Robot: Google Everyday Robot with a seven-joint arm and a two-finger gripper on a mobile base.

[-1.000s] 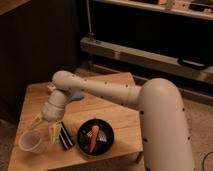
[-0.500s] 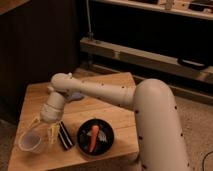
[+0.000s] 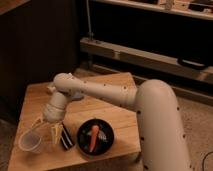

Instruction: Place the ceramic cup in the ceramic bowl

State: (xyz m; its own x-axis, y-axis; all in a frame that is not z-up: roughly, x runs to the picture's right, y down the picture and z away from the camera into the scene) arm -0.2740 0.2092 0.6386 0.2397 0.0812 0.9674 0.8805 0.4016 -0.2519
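The ceramic cup [image 3: 30, 142], small and whitish, stands near the front left corner of the wooden table. My gripper [image 3: 45, 131] hangs just above and to the right of it, open, with its yellowish fingers [image 3: 55, 134] spread and nothing between them. The ceramic bowl [image 3: 104, 144], a shallow black dish, sits to the right of the gripper. An orange carrot-like piece [image 3: 93, 137] lies inside it.
A black block with white stripes [image 3: 65, 140] lies between the cup and the bowl, right under the gripper's right finger. The wooden table [image 3: 105, 97] is small, with edges close at the front and left. Dark shelving stands behind it.
The gripper has settled a little lower by the cup. Cup, block and bowl have not moved.
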